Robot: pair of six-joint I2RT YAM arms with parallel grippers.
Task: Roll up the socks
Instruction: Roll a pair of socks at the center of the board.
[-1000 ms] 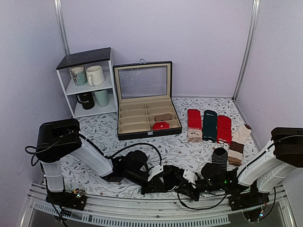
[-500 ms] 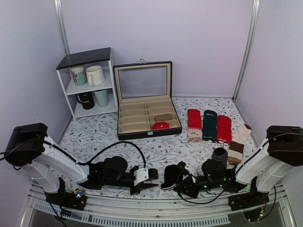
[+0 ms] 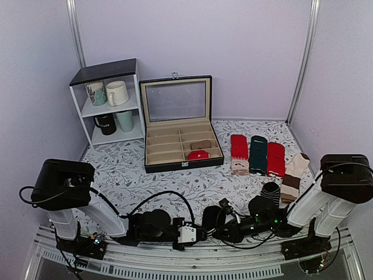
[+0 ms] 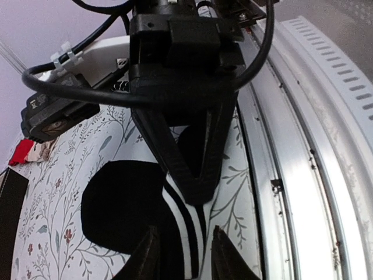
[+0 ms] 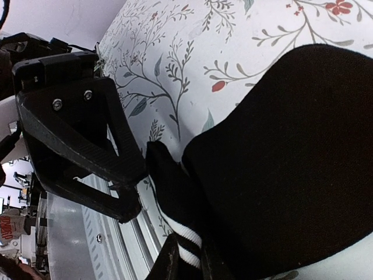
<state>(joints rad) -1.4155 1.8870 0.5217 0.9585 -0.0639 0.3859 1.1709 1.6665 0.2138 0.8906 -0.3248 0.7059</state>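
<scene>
The black sock [image 3: 211,216] lies bunched near the table's front edge, between my two grippers. In the left wrist view its body [image 4: 119,204] is a dark mound and its white-banded cuff [image 4: 187,217] stretches toward the camera. My left gripper [image 4: 185,256] is open, one finger on each side of the cuff; it also shows in the top view [image 3: 197,234]. My right gripper [image 5: 190,265] is shut on the banded cuff [image 5: 187,245], with the sock's body [image 5: 291,157] bulging to the right. It shows in the top view [image 3: 226,228] too. A second matching sock cannot be told apart.
The metal front rail [image 4: 303,146] runs right beside both grippers. An open compartment box [image 3: 178,146] stands at the back, a white shelf with mugs [image 3: 111,105] at back left. Red and green socks [image 3: 257,154], a striped sock [image 3: 270,191] and beige socks [image 3: 294,174] lie at right.
My left gripper pulled back to the left, away from the sock, then came in again low along the front edge. The right gripper has stayed on the sock, shifting slightly left.
</scene>
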